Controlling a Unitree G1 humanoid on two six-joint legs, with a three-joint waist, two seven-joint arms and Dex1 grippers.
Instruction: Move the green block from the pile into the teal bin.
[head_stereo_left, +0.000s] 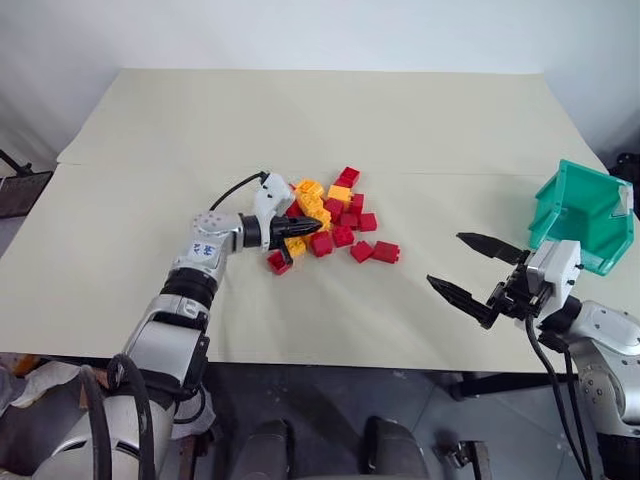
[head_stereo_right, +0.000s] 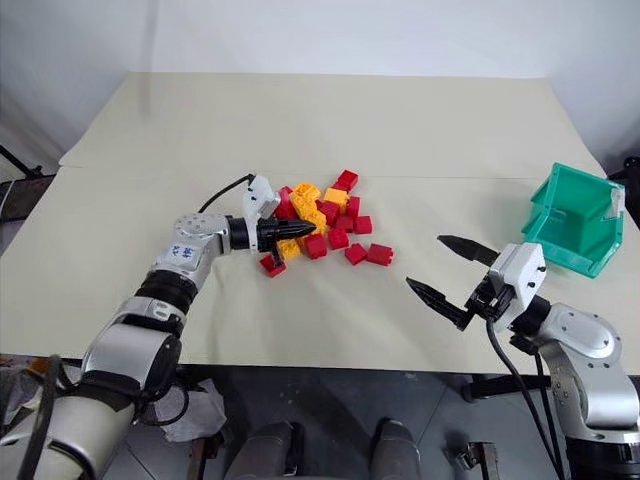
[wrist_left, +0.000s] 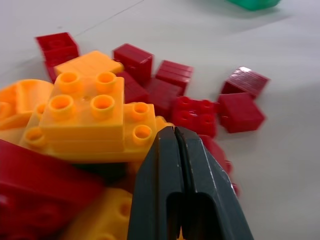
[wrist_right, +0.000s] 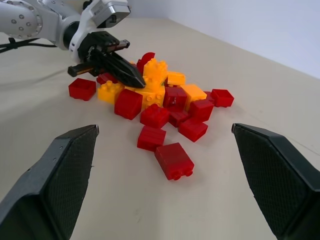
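Left hand (head_stereo_left: 308, 226) pressed together, tip nosing into the pile (head_stereo_left: 335, 218) from 9 o'clock. Green block hidden. Right hand (head_stereo_left: 478, 268) spread, empty, beside bin (head_stereo_left: 585, 205). Brick: light, rigid, slick; pinch flat sides.

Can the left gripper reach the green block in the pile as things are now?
Probably not yet. The left gripper is shut, its tip among the pile of red and yellow bricks, and no green block shows. If it is there, the bricks cover it and need pushing aside first.
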